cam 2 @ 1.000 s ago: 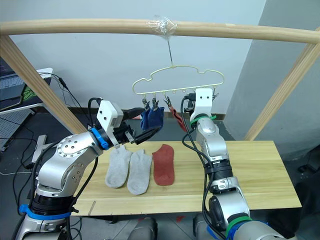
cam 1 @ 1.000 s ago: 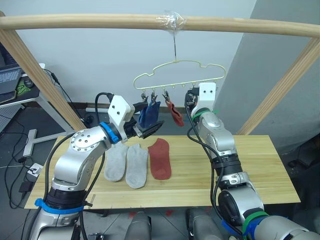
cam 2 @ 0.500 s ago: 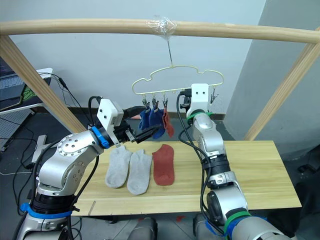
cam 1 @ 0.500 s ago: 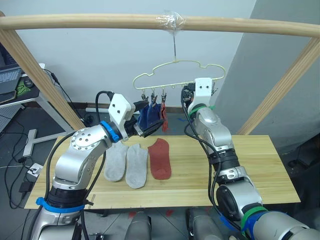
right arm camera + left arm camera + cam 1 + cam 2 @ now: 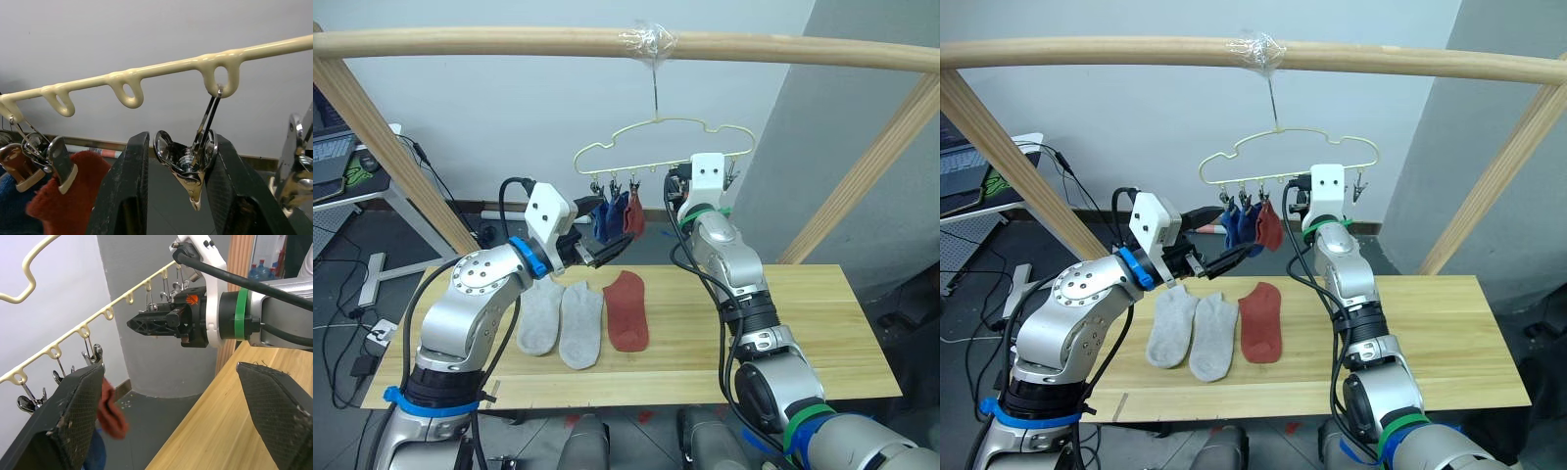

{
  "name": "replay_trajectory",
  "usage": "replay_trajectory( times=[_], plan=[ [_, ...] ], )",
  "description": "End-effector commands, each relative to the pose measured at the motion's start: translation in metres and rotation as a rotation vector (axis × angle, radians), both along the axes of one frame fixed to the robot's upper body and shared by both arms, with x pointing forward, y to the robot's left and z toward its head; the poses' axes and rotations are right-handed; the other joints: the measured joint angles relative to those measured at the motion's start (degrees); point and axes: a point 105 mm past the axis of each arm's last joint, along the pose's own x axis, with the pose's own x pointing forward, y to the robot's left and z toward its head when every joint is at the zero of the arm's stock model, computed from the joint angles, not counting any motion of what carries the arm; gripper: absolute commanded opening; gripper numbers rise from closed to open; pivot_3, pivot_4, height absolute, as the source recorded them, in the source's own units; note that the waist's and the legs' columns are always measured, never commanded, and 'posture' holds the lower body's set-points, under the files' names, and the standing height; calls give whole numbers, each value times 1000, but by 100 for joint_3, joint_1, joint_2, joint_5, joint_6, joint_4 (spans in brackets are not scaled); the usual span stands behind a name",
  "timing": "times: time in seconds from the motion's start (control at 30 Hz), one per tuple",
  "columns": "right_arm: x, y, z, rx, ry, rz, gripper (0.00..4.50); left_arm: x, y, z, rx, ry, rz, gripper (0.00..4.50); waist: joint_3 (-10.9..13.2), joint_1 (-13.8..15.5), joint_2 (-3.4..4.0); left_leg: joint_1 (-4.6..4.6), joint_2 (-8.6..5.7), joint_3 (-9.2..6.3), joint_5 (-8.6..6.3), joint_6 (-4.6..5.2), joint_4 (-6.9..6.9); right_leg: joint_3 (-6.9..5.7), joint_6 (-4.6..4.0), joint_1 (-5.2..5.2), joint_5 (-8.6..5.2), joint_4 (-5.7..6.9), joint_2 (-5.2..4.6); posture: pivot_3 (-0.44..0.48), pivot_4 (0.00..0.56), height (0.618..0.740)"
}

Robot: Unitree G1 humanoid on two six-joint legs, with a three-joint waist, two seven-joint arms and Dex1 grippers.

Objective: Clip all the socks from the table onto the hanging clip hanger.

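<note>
Right gripper [image 5: 171, 196] is up at the clip hanger [image 5: 658, 132]: an empty metal clip [image 5: 193, 161] hangs straight down between its spread fingers, near the right pad, not yet pinched. Left gripper [image 5: 171, 416] has fingers wide apart, empty, pointing toward the hanger. Blue and rust socks [image 5: 617, 217] are already clipped; two grey socks [image 5: 563, 318] and one rust sock [image 5: 626, 310] lie flat on the table [image 5: 803, 323], below and nearer the left fingers.

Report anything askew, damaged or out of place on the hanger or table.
Only a slight tilt stands out. The pale yellow-green wire clip hanger hangs slightly lower at its left end; two blue knit socks and one rust red sock hang clipped, while two grey socks and another red sock lie flat on the wooden table.
</note>
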Motion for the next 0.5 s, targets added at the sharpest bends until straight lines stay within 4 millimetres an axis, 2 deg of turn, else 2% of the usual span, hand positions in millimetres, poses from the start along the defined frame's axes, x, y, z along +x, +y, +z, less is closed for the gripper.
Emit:
replay_trajectory(
  times=[0.03,0.2,0.5],
  plan=[
    [-1,4,21,6,-72,12,1593,-5,0,14,-14,-53,-7,4500,0,-1,1,0,0,0,0,0,0,0,1,0,0,0,0,99,164,740],
    [-2,6,26,-24,-113,20,1593,-5,-3,25,-25,-101,-17,4500,2,0,3,0,0,0,0,0,0,0,10,0,-11,0,0,98,167,740],
    [-5,10,30,-80,-167,38,1593,-5,-3,30,-52,-109,-24,4500,5,-1,8,0,0,0,0,0,0,0,9,0,-12,-1,0,98,170,740]
  ],
)
